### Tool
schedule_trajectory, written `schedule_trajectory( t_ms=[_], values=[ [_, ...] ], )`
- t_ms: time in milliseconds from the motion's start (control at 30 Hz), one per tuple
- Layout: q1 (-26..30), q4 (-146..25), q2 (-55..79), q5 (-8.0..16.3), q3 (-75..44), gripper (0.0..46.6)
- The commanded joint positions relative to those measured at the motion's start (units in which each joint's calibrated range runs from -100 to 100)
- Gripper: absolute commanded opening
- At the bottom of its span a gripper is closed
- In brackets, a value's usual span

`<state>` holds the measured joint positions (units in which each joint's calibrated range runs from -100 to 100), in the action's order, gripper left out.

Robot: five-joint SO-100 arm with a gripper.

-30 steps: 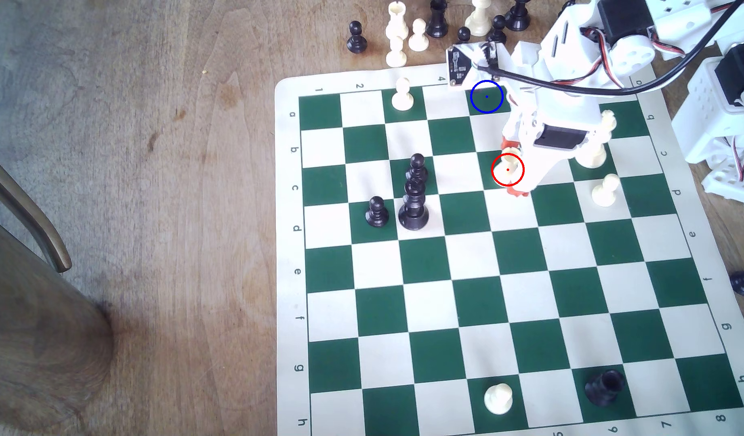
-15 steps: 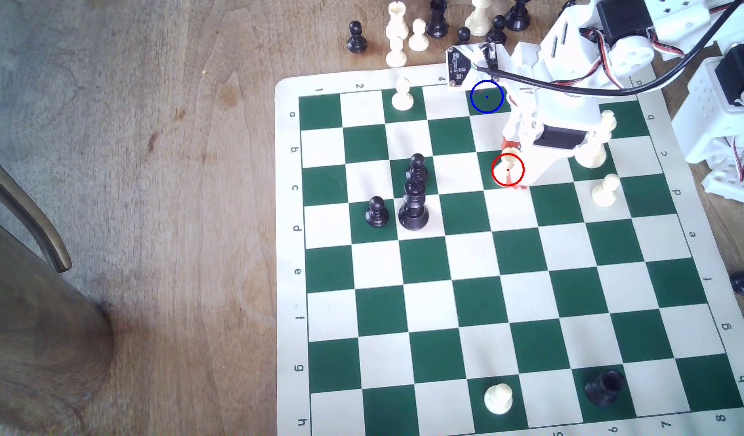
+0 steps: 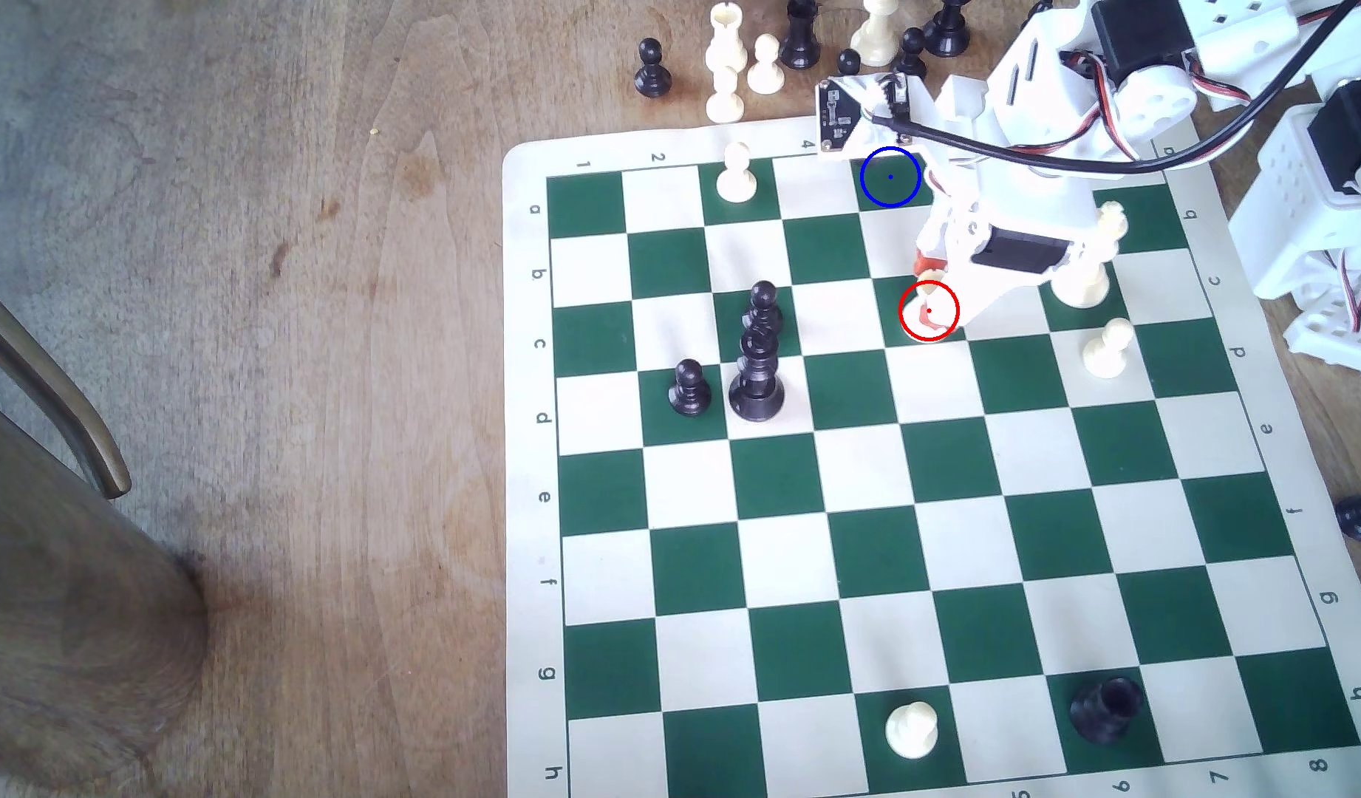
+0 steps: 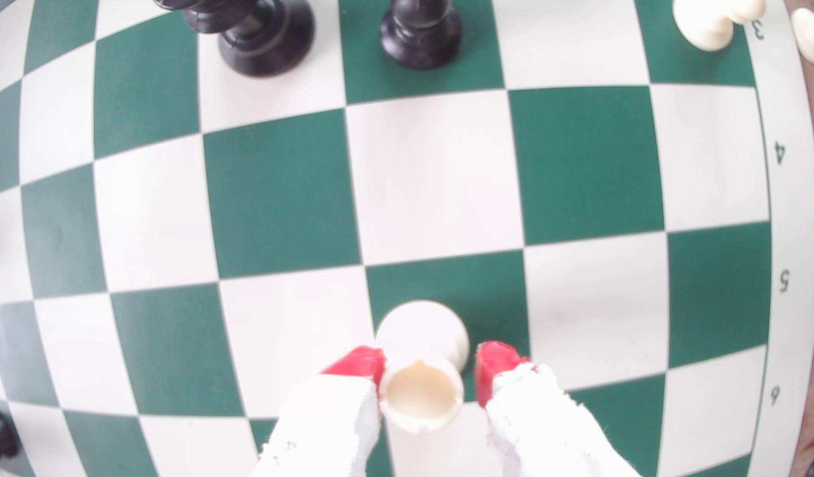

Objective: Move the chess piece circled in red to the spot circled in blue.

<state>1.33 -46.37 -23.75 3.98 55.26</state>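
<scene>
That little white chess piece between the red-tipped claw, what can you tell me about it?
The chess piece is a short cream rook, seemingly smooth plastic, with a wide round base, stubby body and a hollow, notched top. It stands upright on a dark green square, inside the red ring in the exterior view. The claw straddles it: one red-tipped finger touches its top, the other shows a slim gap.

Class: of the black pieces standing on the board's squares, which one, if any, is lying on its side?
None: the black piece near the 6 label stands with its hollow top facing us; the three black pieces by rows c and d stand upright.

My fingers are rough white plastic tipped with red pads. The chess piece is smooth cream plastic; the board matt, the table grained wood.
</scene>
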Motion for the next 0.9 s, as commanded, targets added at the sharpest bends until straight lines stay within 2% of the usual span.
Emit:
schedule_trajectory(
  t_ms=[0, 267, 533, 867],
  values=[
    [0.7, 0.6, -0.6, 0.2, -0.7, 9.8],
    [0.8, 0.6, -0.9, 0.2, -0.5, 6.5],
    [1.4, 0.0, -1.8, 1.2, -0.5, 3.6],
    [1.4, -7.6, -13.2, 2.8, -4.9, 1.6]
  ],
)
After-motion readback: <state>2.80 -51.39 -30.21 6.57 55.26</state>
